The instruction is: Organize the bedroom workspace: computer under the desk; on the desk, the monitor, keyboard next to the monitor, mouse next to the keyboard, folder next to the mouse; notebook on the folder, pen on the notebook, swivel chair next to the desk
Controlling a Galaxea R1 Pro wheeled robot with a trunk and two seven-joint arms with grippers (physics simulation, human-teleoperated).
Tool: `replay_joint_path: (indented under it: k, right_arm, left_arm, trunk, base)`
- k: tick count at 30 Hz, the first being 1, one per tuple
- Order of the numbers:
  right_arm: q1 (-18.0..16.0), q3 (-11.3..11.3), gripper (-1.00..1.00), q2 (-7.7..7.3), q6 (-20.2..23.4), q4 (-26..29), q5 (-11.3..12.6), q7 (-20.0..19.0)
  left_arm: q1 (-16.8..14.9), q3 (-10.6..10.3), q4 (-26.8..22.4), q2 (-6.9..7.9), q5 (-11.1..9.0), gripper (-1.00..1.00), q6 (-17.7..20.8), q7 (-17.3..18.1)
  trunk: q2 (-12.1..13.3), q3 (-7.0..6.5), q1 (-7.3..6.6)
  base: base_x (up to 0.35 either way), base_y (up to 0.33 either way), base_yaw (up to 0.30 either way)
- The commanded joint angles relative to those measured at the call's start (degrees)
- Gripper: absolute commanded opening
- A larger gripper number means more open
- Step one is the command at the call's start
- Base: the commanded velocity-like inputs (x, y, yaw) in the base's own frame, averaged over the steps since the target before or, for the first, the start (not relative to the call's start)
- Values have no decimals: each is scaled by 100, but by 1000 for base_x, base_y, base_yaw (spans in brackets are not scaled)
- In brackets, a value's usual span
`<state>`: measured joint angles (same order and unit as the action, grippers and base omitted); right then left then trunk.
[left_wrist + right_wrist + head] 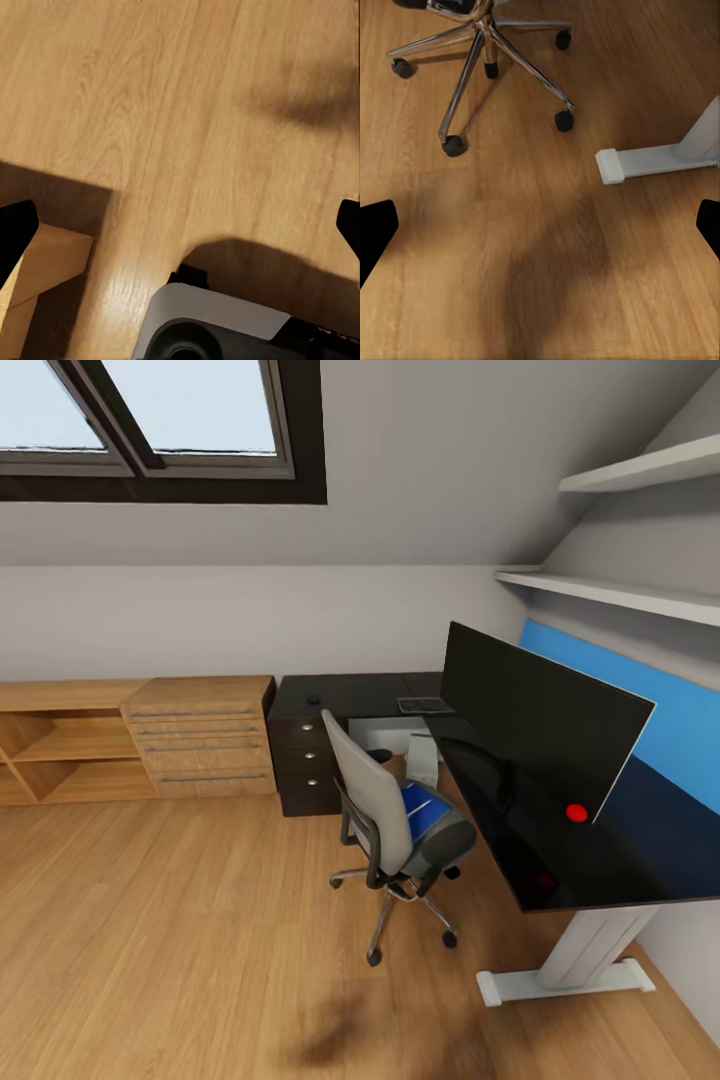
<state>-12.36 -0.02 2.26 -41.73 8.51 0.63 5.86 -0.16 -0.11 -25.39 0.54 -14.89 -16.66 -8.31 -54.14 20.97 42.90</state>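
The desk [560,850] runs along the right wall with the monitor [535,715] already on it; the swivel chair [395,825] sits just off its edge, the blue folder [425,812] on the seat. Best, I'd judge, to roll in square to the chair's open side — clear of its casters. Both grippers [540,225] [180,225] hang over bare floor, fingers spread wide, holding nothing.

My right claw [540,225] hangs over the floor [510,247]. Ahead of it stands the swivel chair [395,825], with the folder [425,810] on its seat. The surface [560,850] is ahead to the right, past its leg [660,157]. The monitor [535,720] stands on it. The keyboard [425,705] lies farther back. The computer [395,745] sits under it.
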Motion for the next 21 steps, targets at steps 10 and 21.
replay_joint_path:
  k: [10, 21]
  right_arm:
    - [-4, -20, 100, 22, -36, -206, 51, 21]
    - [-4, 26, 100, 121, -8, -255, 12, 13]
  left_arm:
    - [-2, 7, -182, 0, 476, 100, 98, -751]
    - [-2, 0, 111, -149, 489, 100, 57, -764]
  trunk:
    - [-407, 186, 221]
    - [-848, 384, 462]
  base:
    - [0, 0, 0]
    - [0, 0, 0]
